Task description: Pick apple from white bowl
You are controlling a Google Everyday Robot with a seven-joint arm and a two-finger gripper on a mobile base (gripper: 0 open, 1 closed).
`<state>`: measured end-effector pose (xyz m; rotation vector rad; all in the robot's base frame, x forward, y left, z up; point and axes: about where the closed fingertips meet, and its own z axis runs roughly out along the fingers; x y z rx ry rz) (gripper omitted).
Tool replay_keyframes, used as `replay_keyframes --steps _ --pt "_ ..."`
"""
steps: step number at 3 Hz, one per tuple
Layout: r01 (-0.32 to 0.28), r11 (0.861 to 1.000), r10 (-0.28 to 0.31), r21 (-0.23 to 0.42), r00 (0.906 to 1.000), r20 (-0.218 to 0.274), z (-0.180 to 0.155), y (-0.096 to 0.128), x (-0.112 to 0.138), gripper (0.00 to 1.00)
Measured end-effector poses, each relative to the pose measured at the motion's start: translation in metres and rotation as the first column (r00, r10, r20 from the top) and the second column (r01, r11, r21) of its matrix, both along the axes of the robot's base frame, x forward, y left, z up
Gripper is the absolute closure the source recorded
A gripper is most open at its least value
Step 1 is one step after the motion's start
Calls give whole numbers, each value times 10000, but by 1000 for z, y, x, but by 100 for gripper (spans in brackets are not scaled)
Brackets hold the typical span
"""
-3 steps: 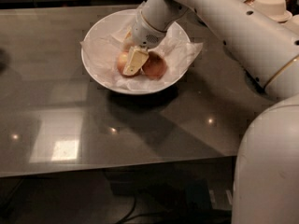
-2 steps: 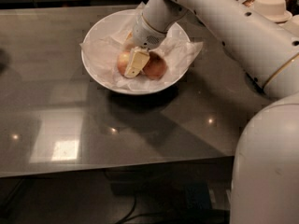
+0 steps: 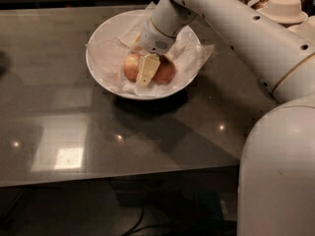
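The white bowl [image 3: 101, 68], lined with crinkled white paper, stands on the dark glossy table at the upper middle. Two apples lie in it: the paler yellow-pink apple [image 3: 131, 66] on the left and a darker red apple [image 3: 166, 72] on the right. My gripper [image 3: 143, 74] reaches down into the bowl from the upper right. Its cream tip sits between the two apples, against the right side of the paler one. The wrist hides the back of the darker apple.
Stacked beige paper bowls [image 3: 283, 8] stand at the back right behind my arm. My white arm [image 3: 246, 28] crosses above the table's right part, and my body [image 3: 278, 171] fills the lower right. The table's front edge [image 3: 118, 178] runs below.
My gripper has sunk a little lower and forward in the bowl, staying between the two apples. The bowl and the apples have barely moved.
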<state>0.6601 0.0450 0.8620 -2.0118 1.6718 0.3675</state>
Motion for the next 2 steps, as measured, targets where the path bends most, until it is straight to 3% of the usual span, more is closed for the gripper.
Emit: replay_keyframes --steps 1,2 --pt "-27 9999 26 -97 9999 -123 -6 0 1 19" --pt "-130 9997 124 -222 9996 -268 -13 4 2 27"
